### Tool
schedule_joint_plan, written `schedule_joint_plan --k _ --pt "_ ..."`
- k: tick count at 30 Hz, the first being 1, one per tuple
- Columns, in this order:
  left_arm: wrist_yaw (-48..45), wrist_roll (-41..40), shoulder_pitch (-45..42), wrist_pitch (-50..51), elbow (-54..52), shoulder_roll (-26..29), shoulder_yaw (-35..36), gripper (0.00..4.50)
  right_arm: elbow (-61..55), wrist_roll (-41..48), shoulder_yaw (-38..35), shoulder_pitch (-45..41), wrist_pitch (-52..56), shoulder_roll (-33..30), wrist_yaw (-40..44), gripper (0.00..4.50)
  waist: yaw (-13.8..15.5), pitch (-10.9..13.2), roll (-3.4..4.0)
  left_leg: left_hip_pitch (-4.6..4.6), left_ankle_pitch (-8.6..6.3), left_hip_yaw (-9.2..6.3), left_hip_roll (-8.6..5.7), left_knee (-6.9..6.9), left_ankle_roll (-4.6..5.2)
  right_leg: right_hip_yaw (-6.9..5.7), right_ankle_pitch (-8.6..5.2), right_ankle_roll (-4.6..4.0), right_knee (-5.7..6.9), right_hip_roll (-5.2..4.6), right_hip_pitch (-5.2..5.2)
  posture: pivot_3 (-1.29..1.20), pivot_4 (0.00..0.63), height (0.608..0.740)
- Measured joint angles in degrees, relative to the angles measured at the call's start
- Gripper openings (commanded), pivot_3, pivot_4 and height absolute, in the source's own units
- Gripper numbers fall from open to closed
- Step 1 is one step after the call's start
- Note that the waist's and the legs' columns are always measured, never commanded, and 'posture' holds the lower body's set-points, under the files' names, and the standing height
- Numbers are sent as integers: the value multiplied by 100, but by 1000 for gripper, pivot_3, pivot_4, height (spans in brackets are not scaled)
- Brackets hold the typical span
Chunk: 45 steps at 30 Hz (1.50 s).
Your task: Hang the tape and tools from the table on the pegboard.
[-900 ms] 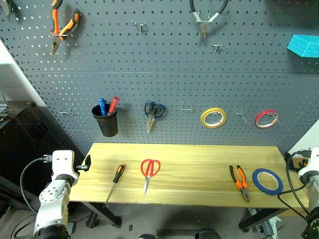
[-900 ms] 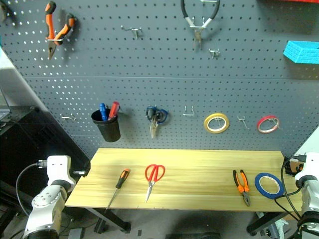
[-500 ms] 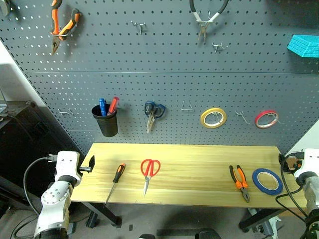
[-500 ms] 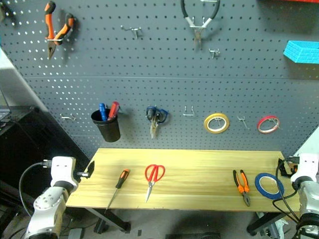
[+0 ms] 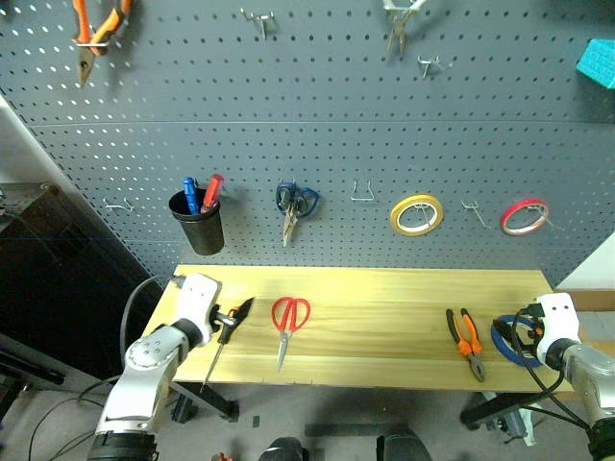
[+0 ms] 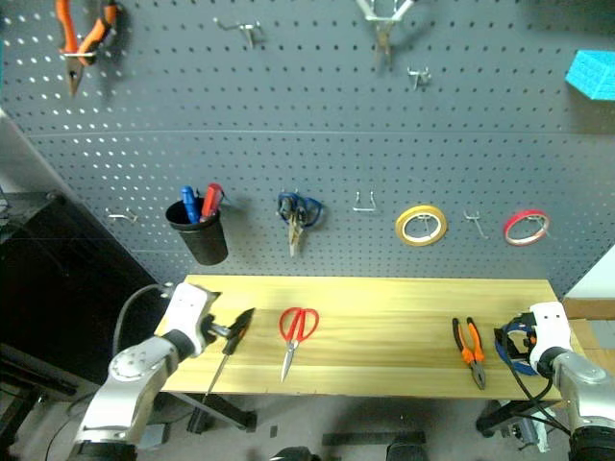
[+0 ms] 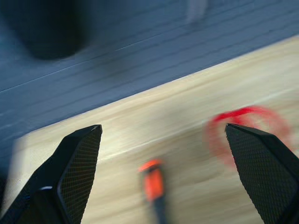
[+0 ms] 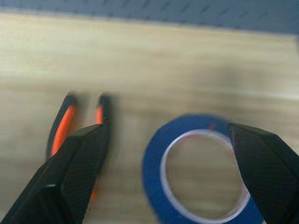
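Grey floor (image 5: 317,423) beneath, dark cabinet (image 5: 48,279) at left, pale wall (image 5: 19,144) behind it.

No legible text or markings

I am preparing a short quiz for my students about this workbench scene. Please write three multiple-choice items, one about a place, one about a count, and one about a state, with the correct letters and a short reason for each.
1. Where does the blue tape lie?
A. on a pegboard hook
B. on the table, at its right end beside the orange-and-black pliers
C. inside the black cup

2. How many tape rings hang on the pegboard?
A. none
B. two
C. four

3. How does the left gripper stand?
A. open, holding nothing
B. shut on the scissors
C. shut on the screwdriver

Answers:
1 B, the ring rests flat on the wood next to the pliers.
2 B, only the yellow tape and the red tape hang there.
3 A, its fingers are spread wide above the screwdriver.
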Motion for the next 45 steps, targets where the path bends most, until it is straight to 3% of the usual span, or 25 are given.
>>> schedule_joint_plan --k 10,25,28,38,45 --pt "-1878 -271 -1148 249 -784 205 -1642 4481 140 -286 488 -361 690 -281 309 4500 -129 401 -56 -24 -18 54 41 5 27 29 24 -41 -10 29 -39 -222 228 740" --pt "-2731 -55 -1873 101 -728 221 -2393 4481 2988 -1145 1434 -2257 12 -283 1043 4500 -223 549 -76 -37 -18 70 73 8 25 50 38 -61 -5 69 -66 -197 213 740" --pt "-2768 1 -1915 54 -722 220 -2394 4500 3272 -1251 1584 -2474 -18 -280 1258 3893 -226 546 -81 -35 -18 69 77 10 25 50 39 -62 -4 74 -65 -190 202 740" --pt "-2864 -41 -1903 95 -658 272 -2380 4500 3669 -1629 1909 -2706 -344 -98 1359 702 -221 501 -152 -31 -19 63 77 34 20 52 50 -55 -4 78 -53 -176 177 740" --pt "-2831 -129 -1687 226 -717 279 -2332 4500 2894 -1676 1781 -2149 -520 -129 1131 684 -196 501 -150 -35 -22 62 77 72 17 58 60 -46 3 84 -44 -209 179 740"
